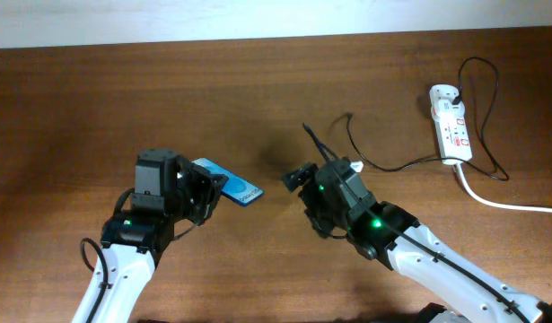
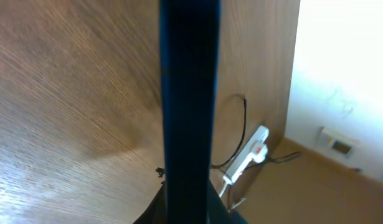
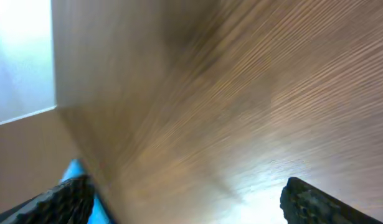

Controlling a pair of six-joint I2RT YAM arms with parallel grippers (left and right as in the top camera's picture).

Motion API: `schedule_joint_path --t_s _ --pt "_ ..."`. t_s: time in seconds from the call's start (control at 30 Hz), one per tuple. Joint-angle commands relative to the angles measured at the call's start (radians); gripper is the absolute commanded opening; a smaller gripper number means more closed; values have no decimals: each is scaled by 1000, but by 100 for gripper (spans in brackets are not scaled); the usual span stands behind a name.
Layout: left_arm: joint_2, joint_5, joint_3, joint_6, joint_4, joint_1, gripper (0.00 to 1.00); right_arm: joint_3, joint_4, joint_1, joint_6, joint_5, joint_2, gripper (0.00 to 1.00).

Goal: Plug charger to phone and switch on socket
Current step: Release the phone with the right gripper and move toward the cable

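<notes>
My left gripper point(image 1: 202, 190) is shut on one end of the blue phone point(image 1: 232, 187), which juts out to the right well above the table. In the left wrist view the phone point(image 2: 190, 93) is a dark upright bar seen edge-on. My right gripper point(image 1: 299, 178) is open and empty, a short way right of the phone's free end. In the right wrist view its fingers point(image 3: 191, 208) are spread wide, with a sliver of the phone point(image 3: 74, 169) at the left. The black charger cable point(image 1: 394, 165) runs from behind my right gripper to the white socket strip point(image 1: 450, 124). Its loose end point(image 1: 306, 129) lies on the table.
The socket strip's thick white cord point(image 1: 500, 201) runs off the right edge. The strip point(image 2: 252, 154) and cable point(image 2: 243, 121) also show in the left wrist view near the table's far edge. A pale wall lies beyond that edge.
</notes>
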Motion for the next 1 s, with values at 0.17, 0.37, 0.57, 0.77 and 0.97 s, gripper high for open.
schedule_joint_path --t_s 0.17,0.37,0.57,0.77,0.97 --pt "-5 23 7 210 10 3 0 3 -199 0 -133 287 -3 99" --pt "-5 42 7 233 10 3 0 4 -198 0 -360 279 -3 99" --pt "-5 42 7 233 11 3 0 137 -334 0 -521 257 -6 99" --pt "-5 51 7 232 10 3 0 256 -458 -2 -586 268 -6 99" --pt "-5 72 7 243 19 3 0 372 -591 -100 -680 309 -5 99"
